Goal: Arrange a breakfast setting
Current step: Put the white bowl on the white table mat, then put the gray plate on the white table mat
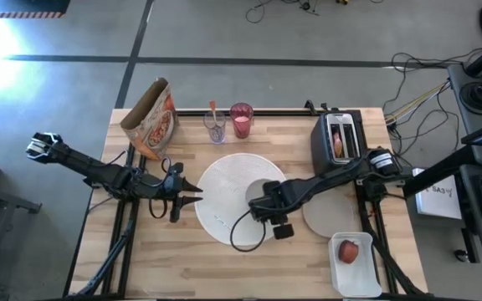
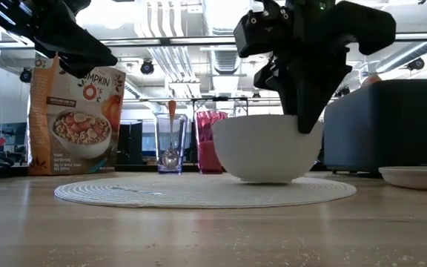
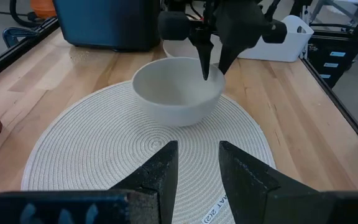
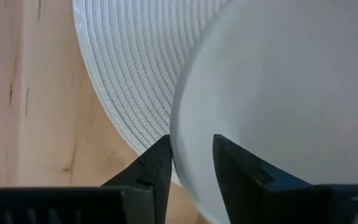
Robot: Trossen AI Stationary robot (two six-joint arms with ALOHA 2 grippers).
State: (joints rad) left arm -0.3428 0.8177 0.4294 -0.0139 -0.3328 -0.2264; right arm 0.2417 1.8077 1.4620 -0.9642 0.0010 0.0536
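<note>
Bowl (image 3: 178, 93) on the round mat (rim between fingers), right gripper (image 3: 213, 67) slightly parted

Round woven placemat (image 1: 224, 201) mid-table, near half bare. White bowl (image 3: 178, 90) on its far-right part, right gripper (image 3: 211, 70) straddling rim, blocks approach from right. Left gripper (image 1: 189, 199) raised at placemat's left edge. Back row crowded: cereal box (image 1: 152, 119), glass with spoon (image 1: 215, 127), pink tumbler (image 1: 241, 119), gaps narrow. Black toaster (image 1: 340, 138) back right. Tray with apple (image 1: 349, 250) fills front-right corner. Front-left tabletop open.
</note>
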